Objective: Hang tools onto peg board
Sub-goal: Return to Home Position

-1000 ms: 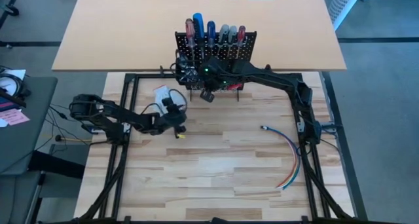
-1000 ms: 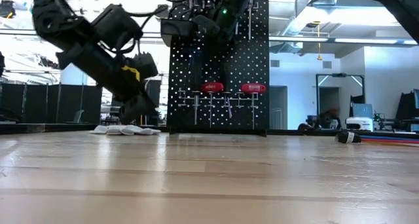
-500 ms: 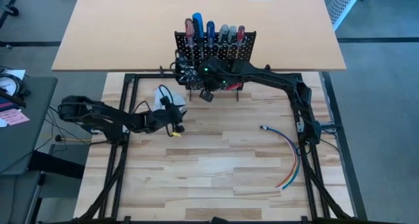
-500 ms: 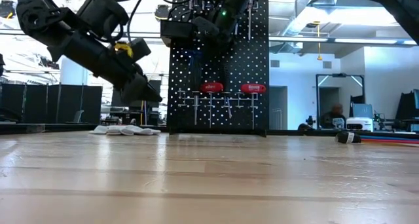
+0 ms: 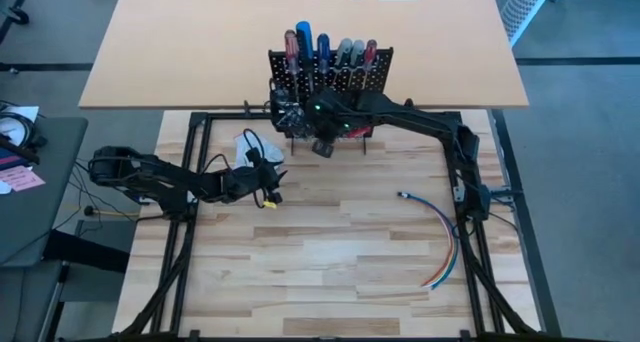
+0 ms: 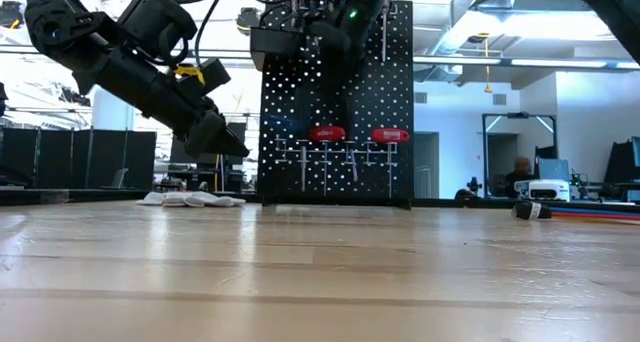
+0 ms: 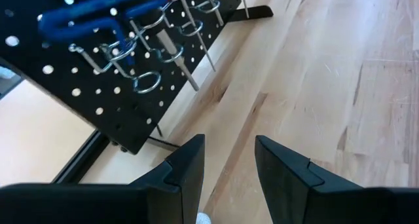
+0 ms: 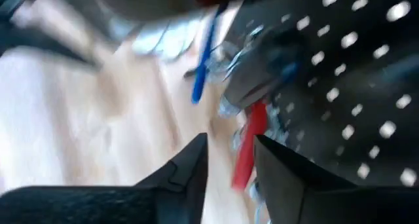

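Risk: snagging hung screwdrivers (image 5: 322, 50) pulling open, empty right gripper (image 5: 322, 147) away from peg board (image 5: 376, 68), upper centre; left gripper (image 5: 270, 196) open too.

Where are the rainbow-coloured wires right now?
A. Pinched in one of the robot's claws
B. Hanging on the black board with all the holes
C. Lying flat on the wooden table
C: the high view shows the coloured wires lying in a curve on the wooden table, on the right arm's side, well away from the peg board.
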{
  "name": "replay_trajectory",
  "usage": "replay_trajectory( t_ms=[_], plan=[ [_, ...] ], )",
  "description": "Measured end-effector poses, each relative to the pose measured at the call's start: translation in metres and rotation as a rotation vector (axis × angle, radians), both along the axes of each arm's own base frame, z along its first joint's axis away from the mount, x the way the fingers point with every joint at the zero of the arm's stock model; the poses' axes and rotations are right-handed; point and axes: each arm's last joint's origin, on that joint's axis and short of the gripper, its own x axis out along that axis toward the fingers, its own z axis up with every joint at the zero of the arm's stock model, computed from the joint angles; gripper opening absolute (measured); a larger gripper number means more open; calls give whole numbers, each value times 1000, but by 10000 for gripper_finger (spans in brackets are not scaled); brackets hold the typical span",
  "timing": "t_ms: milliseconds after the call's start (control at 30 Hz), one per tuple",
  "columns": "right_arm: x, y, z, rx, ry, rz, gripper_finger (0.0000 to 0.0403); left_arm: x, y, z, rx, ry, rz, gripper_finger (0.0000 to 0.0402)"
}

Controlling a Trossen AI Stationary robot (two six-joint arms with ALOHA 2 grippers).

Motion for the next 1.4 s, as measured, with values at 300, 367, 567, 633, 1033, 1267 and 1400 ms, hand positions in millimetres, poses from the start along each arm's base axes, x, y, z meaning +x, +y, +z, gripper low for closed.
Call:
replay_trajectory(
  t_ms=[300,367,567,633,1033,1267,1400],
  plan=[
    [-31,44,31,23,119,109,159,0,-1,0,-43,-36,14,129],
    [-34,55,40,12,101,141,157,1,-1,0,-56,-44,2,129],
    [-42,71,56,-13,60,181,147,1,-1,0,-70,-51,2,129],
    [-48,72,59,-8,77,179,144,1,-1,0,-72,-51,3,129],
    [-71,80,45,42,206,189,143,0,-3,-2,-80,-35,0,129],
    [-138,91,26,13,26,175,143,2,-8,1,-95,-74,-32,129],
    [-184,99,1,42,-190,143,143,6,-10,10,-207,-175,-223,129]
  ],
)
